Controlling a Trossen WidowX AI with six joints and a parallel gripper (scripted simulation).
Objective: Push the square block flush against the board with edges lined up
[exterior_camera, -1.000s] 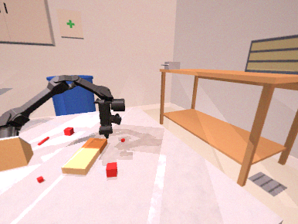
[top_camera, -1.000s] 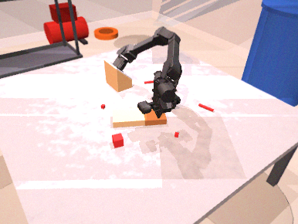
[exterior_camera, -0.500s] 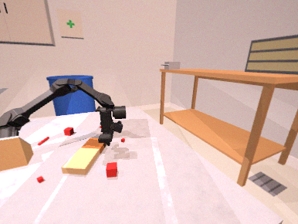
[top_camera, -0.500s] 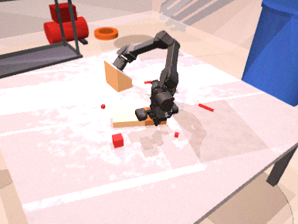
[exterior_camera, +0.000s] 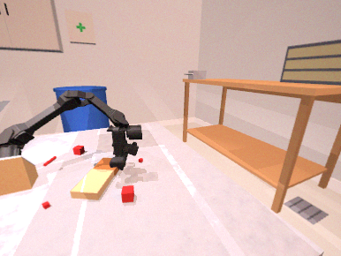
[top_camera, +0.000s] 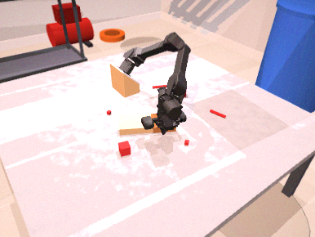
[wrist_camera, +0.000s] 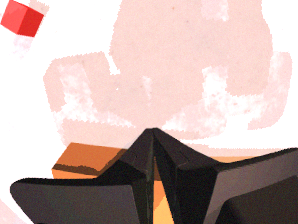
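Observation:
The pale yellow board (top_camera: 135, 122) (exterior_camera: 92, 184) lies flat on the table. The orange square block (top_camera: 155, 127) (exterior_camera: 104, 163) (wrist_camera: 82, 156) lies flat at the board's end nearer the blue bin. One side of the block appears to touch that end, and their long edges look about even, but the arm hides part of the joint. My gripper (top_camera: 164, 131) (exterior_camera: 121, 167) (wrist_camera: 152, 133) is shut and empty. It points down over the block, near its front edge. Whether the fingertips touch it I cannot tell. In the wrist view the fingers hide most of the block and board.
A red cube (top_camera: 124, 149) (exterior_camera: 127, 194) lies in front of the board. A small red cube (top_camera: 187, 142) (exterior_camera: 140, 160) (wrist_camera: 21, 19) lies near the block. Another small one (top_camera: 108, 112) (exterior_camera: 46, 205) and a red stick (top_camera: 218, 114) lie farther off. A large wooden block (top_camera: 122, 82) (exterior_camera: 15, 176) stands behind.

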